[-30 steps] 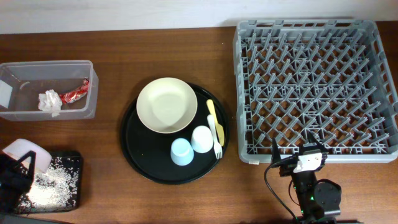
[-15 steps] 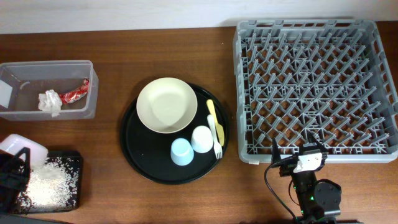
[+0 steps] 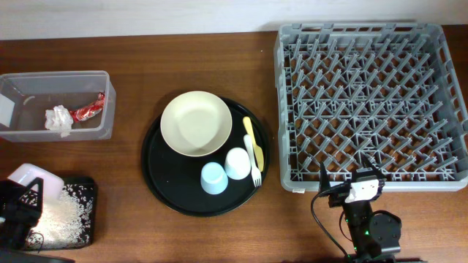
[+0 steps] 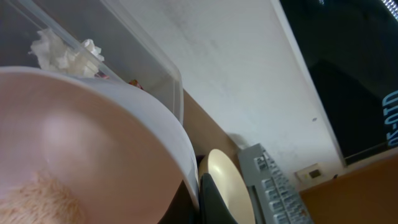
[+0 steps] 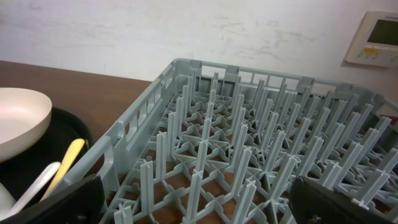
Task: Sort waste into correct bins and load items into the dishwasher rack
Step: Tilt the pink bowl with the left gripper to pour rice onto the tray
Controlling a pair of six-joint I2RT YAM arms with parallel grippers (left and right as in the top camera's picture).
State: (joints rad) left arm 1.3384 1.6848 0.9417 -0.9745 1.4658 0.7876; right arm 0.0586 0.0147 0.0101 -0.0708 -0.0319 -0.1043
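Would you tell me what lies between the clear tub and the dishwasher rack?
In the overhead view, the round black tray with bowl, cups and fork.

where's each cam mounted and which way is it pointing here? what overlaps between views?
Overhead: fixed above the table, looking straight down on dishwasher rack, round black tray, clear tub, black bin; left gripper and right gripper at the near edge.
Left wrist: on the left arm, tilted up towards the wall; small pink bowl fills it; both fingers show.
Right wrist: low by the rack's near edge, facing across it to the wall; both fingers in the bottom corners.
Shared: large cream bowl and rack appear in all three.
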